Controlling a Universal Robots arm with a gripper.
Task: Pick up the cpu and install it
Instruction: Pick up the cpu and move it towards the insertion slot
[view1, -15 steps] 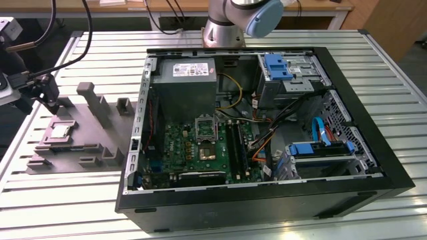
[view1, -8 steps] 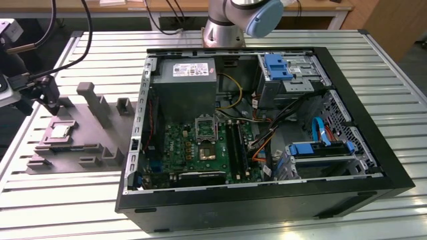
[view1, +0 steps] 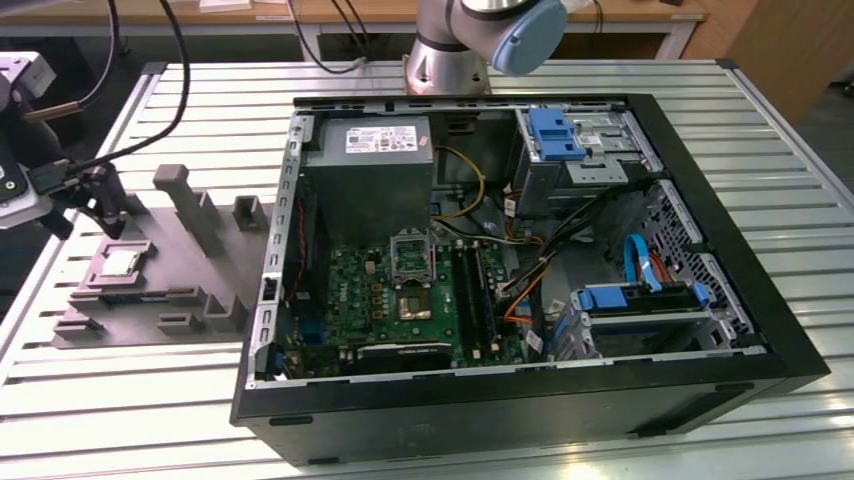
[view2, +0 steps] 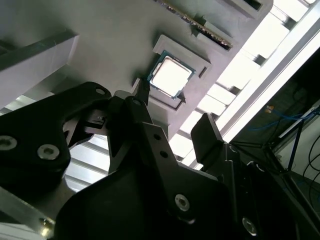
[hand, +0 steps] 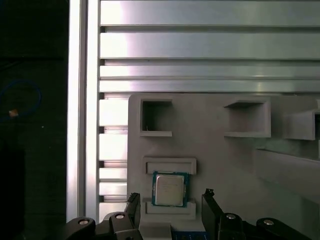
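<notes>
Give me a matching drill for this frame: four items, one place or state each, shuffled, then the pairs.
Items
1. cpu
2. gripper
3. socket
4. power supply

Places or states
A. open, one finger on either side of the cpu
B. on the green board
C. grey box inside the black case
D. in a recess of the grey fixture

Pairs: 1-D, 2-A, 3-B, 4-C
</notes>
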